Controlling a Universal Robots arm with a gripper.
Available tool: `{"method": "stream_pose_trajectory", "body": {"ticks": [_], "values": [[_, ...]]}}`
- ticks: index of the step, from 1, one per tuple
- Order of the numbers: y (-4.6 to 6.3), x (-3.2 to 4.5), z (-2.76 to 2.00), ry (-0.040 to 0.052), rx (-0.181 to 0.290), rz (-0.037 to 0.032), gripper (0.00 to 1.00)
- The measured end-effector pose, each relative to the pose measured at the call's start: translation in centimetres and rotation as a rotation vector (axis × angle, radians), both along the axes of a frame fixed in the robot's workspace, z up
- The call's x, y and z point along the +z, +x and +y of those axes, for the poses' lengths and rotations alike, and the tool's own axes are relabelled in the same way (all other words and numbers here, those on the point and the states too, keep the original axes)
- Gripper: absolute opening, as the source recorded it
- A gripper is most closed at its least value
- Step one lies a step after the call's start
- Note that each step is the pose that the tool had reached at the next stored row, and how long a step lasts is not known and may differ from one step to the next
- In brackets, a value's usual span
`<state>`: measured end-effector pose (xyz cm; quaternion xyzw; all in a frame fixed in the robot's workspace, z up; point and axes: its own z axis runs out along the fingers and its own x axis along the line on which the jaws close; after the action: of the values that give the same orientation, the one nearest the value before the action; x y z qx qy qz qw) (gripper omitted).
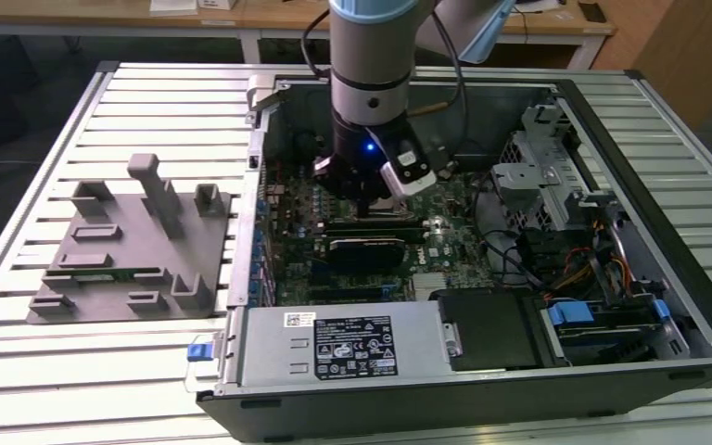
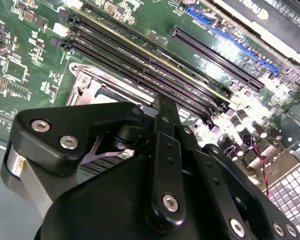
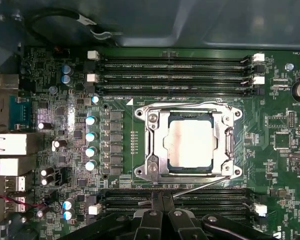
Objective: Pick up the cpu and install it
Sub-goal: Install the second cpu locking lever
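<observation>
Cpu (image 3: 191, 144) lies flat and square in the metal-framed socket (image 3: 152, 145), silver top facing up, edges parallel to the memory slots (image 3: 172, 76). Gripper (image 3: 162, 200) hovers just beside it, fingers together, holding nothing. Green motherboard (image 3: 275, 165) sits inside an open computer case (image 1: 331, 394) on a slatted table (image 1: 146, 102).

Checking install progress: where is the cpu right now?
In the first wrist view the cpu lies flat inside the metal socket frame on the motherboard, between two banks of memory slots.
</observation>
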<state>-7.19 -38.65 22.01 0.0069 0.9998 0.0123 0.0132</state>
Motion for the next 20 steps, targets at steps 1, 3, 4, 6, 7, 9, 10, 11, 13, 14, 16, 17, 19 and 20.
{"method": "stream_pose_trajectory", "body": {"ticks": [1, 3, 4, 6, 7, 9, 10, 11, 13, 14, 16, 17, 19, 20], "values": [[-0.02, -0.05, -0.03, 0.0002, 0.000, -0.0001, 0.11], [-0.04, -0.08, -0.05, 0.0001, 0.000, -0.0001, 0.11], [-0.04, -0.08, -0.05, -0.0001, 0.000, 0.0000, 0.11], [-0.04, -0.08, -0.05, -0.0001, 0.000, 0.0000, 0.11], [-0.04, -0.09, -0.05, 0.0000, 0.000, 0.0000, 0.11], [-0.07, -0.10, -0.05, 0.0001, 0.000, -0.0001, 0.11], [-0.11, -0.13, -0.05, 0.0008, 0.000, -0.0002, 0.11], [-0.18, -0.15, -0.08, 0.0029, 0.000, 0.0001, 0.11], [-0.26, -0.23, -0.14, 0.0088, 0.000, 0.0000, 0.11], [-0.30, -0.29, -0.17, 0.0127, 0.000, 0.0000, 0.11], [-0.33, -0.40, -0.25, 0.0221, 0.000, 0.0001, 0.11], [-0.33, -0.46, -0.29, 0.0258, 0.000, 0.0001, 0.11], [-0.36, -0.58, -0.38, 0.0331, 0.000, 0.0000, 0.11], [-0.39, -0.64, -0.43, 0.0366, 0.000, -0.0001, 0.11]]}}
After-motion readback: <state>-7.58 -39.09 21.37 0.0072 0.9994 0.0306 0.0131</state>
